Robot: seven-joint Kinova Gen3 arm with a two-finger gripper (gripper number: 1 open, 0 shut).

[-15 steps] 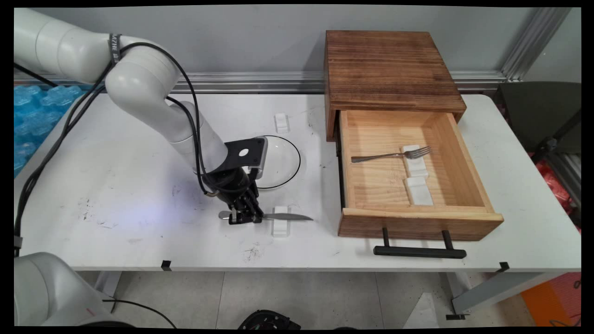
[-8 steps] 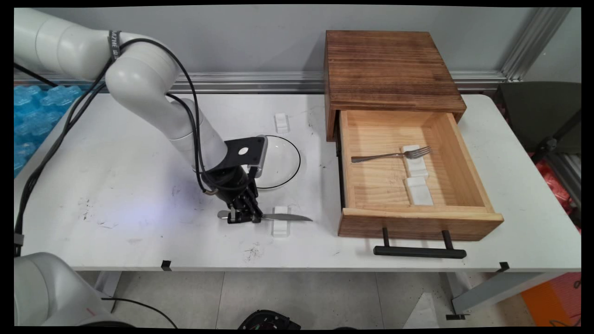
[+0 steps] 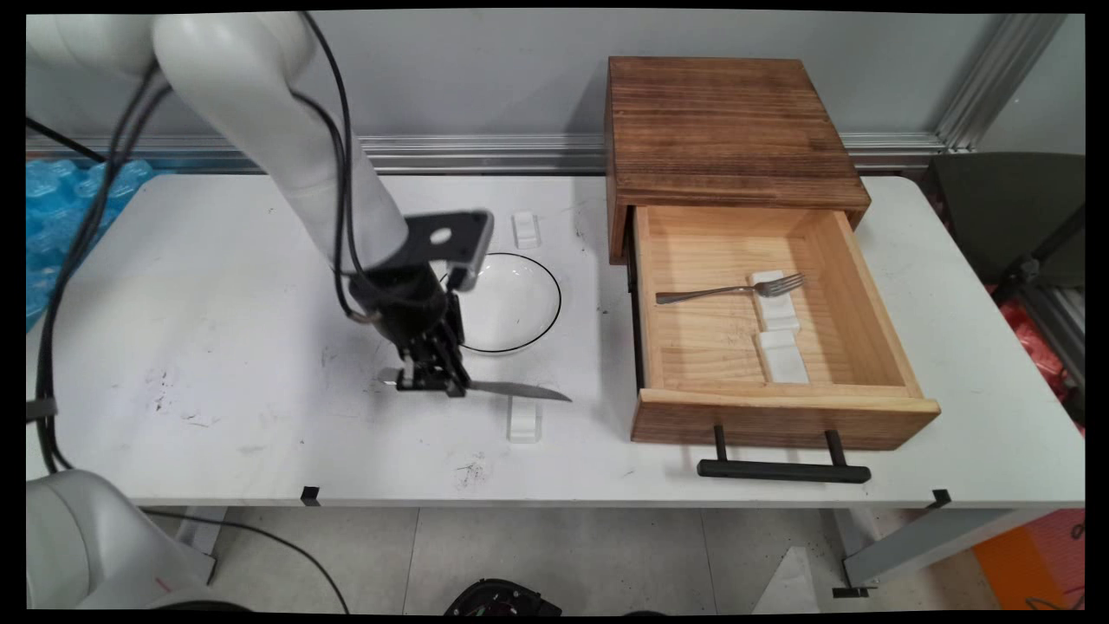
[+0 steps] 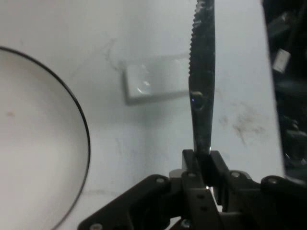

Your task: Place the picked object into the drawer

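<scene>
Currently the black two-finger gripper [image 3: 431, 382] is holding a slim steel table knife with a serrated blade [image 3: 511, 392] [image 4: 202, 72], fingers clamped on its handle, blade hanging above the small white plastic rest block [image 3: 524, 419] [image 4: 152, 82]. Knife is looking stiff, light and likely slippery; the long blade is overhanging the grip, so it may be pivoting. White black-rimmed plate [image 3: 511, 303] is sitting just behind. Open light wooden drawer [image 3: 784, 407] is lying well apart to the right, with bare white table [image 3: 225, 347] between.

Shiny metal knife [image 3: 511, 391] with a serrated edge, glossy white plate [image 3: 511, 303], matt black claw [image 3: 431, 382], scuffed white table [image 3: 217, 347], rough-grained wooden drawer box [image 3: 728, 130].
</scene>
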